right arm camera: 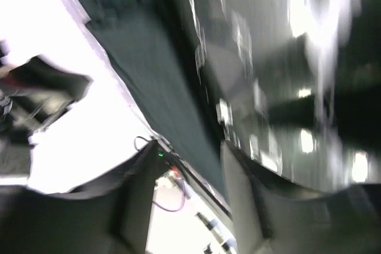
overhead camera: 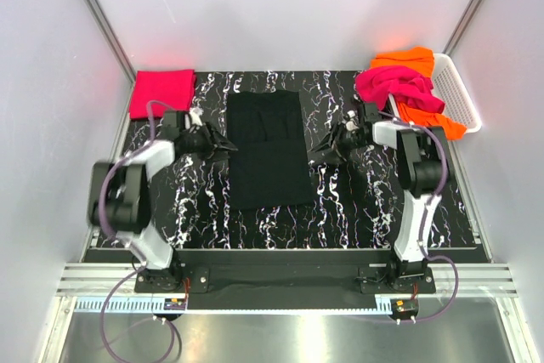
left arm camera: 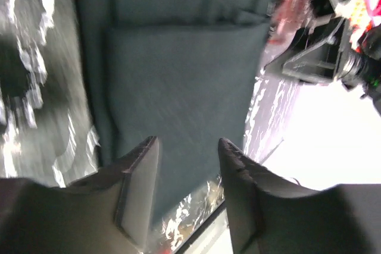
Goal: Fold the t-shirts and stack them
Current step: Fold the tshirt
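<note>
The black t-shirt [overhead camera: 269,149] lies folded into a long strip in the middle of the table. My left gripper [overhead camera: 224,144] hovers at its left edge, open and empty. In the left wrist view the dark cloth [left arm camera: 184,69] fills the space beyond the left gripper [left arm camera: 187,147]. At the strip's right edge is my right gripper [overhead camera: 320,150], open with nothing between its fingers. The right wrist view is blurred, with the black cloth [right arm camera: 152,69] above the right gripper [right arm camera: 187,150]. A folded red-pink t-shirt [overhead camera: 161,93] sits back left. Magenta [overhead camera: 393,84] and orange [overhead camera: 425,101] t-shirts are heaped back right.
A white lattice basket [overhead camera: 459,91] at the back right corner holds the heaped shirts, which spill over its near side. The table is black marbled [overhead camera: 357,201]. White walls close in on both sides and the back. Both arm bases stand at the near edge.
</note>
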